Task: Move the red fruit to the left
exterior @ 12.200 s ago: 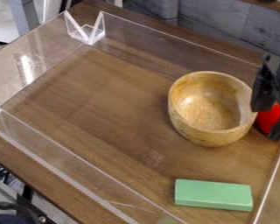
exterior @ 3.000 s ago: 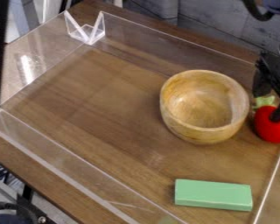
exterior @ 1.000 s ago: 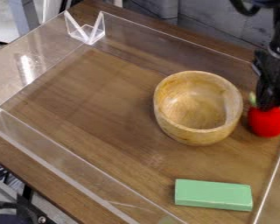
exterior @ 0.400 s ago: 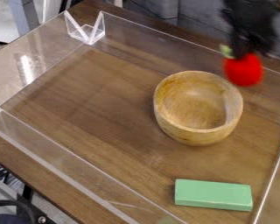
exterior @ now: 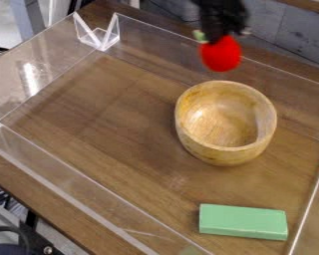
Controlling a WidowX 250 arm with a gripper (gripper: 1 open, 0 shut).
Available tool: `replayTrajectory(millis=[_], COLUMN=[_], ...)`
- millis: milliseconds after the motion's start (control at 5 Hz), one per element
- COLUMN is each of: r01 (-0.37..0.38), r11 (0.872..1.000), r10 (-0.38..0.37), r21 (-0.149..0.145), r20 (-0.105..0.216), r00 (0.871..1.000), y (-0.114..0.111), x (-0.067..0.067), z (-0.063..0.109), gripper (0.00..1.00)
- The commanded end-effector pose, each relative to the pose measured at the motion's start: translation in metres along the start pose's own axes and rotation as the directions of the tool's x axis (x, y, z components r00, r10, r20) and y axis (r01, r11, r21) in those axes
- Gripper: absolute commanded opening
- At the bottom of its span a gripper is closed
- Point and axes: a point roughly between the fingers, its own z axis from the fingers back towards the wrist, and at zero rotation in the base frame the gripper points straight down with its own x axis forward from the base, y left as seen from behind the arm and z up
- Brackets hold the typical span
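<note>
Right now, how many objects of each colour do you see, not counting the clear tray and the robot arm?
Red: 1, the red fruit
Wood brown: 1, the wooden bowl
Green: 1, the green block
Total: 3

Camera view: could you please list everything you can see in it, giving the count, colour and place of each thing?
red fruit: one, bright red, in the air above the far side of the tray, behind the bowl
wooden bowl: one, light brown, upright on the tray floor, right of centre
green block: one, pale green, lying flat at the near right corner
clear tray: one, transparent walls, enclosing the brown wooden surface
clear stand: one, transparent, at the far left corner
gripper: one, dark and blurred, top of the picture, shut on the red fruit from above
</note>
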Motion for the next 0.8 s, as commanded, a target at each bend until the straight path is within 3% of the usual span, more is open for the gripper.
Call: replayTrajectory(millis=[0, 600], r01=[-0.024, -0.059], r11=[1.000, 0.998], r10=[0.024, 0.060], r21=[0.018, 0.028], r20=[0.018, -0.033], r00=[1.000, 0.998], y=[0.013, 0.018], x=[0.002, -0.015], z=[0.000, -0.043], gripper=[0.00, 0.00])
